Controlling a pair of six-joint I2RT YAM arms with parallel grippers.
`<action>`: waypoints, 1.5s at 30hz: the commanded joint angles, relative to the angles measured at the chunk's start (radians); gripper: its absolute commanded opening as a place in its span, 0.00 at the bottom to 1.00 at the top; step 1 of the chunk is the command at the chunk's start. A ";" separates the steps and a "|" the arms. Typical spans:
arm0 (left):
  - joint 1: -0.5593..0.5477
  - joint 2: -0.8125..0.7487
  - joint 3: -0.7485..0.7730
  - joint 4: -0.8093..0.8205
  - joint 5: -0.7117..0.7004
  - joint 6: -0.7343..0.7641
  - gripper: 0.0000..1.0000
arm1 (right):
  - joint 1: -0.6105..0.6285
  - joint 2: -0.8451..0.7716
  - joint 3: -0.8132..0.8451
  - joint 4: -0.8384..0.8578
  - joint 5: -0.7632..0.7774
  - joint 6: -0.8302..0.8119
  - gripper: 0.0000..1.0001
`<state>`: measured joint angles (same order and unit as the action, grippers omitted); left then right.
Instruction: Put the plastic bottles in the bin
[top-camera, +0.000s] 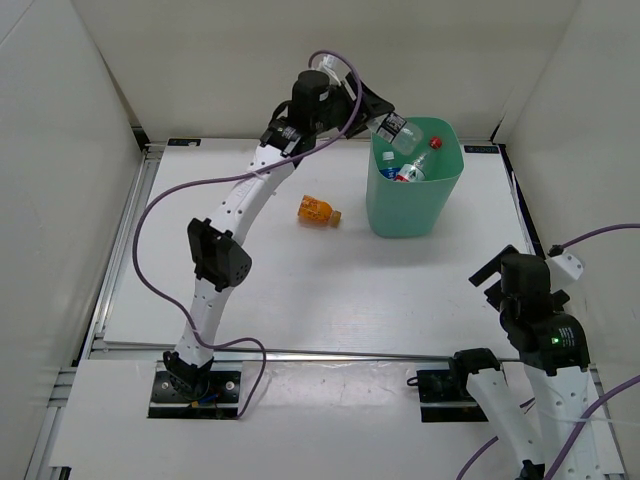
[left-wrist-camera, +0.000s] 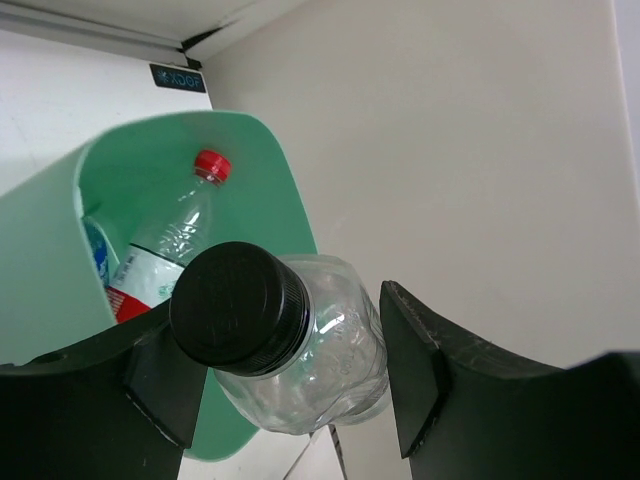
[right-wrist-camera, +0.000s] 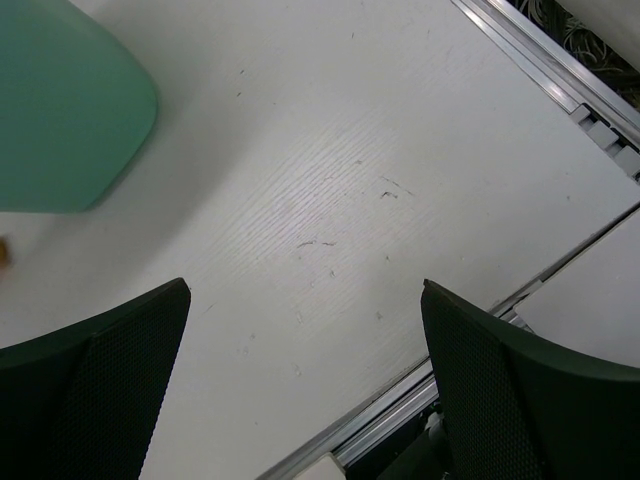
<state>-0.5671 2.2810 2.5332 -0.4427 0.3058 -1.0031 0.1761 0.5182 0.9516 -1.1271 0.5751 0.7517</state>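
On the white bench (top-camera: 300, 290), far right of centre, mint-green bin (top-camera: 405, 215) stands upright, open top. Left arm stretched out long toward it, left end effector (left-wrist-camera: 290, 375) clenched on clear bottle with dark cap (left-wrist-camera: 320, 370), fingers pressing its body from both sides, cap pointing at the wrist camera. Held bottle is up in the air over the bin's far-left rim corner, not inside yet. Right arm folded back at near right edge, right end effector (right-wrist-camera: 300, 340) released, jaws wide apart with only bare bench between them, well apart from the bin. Inside the bin: red-capped bottle (left-wrist-camera: 175, 235), clear with a red and white label, lying tilted, cap toward the far wall; blue-labelled bottle (top-camera: 388, 172) just beside it, mostly hidden. Orange bottle (top-camera: 316, 210) lies on its side on the bench, left of the bin, near but not touching.
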 joint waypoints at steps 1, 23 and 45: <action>-0.007 0.008 0.030 0.039 -0.039 -0.003 0.38 | -0.003 -0.004 0.001 0.006 -0.008 -0.015 0.99; -0.045 0.005 -0.019 0.088 -0.037 0.034 1.00 | -0.003 0.037 0.001 0.049 -0.037 -0.026 0.99; 0.231 -0.346 -0.558 -0.182 -0.110 -0.147 1.00 | -0.003 0.103 0.049 0.112 -0.034 -0.075 0.99</action>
<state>-0.2874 1.8545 1.9327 -0.4091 0.2405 -1.1046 0.1761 0.6090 0.9569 -1.0637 0.5350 0.6884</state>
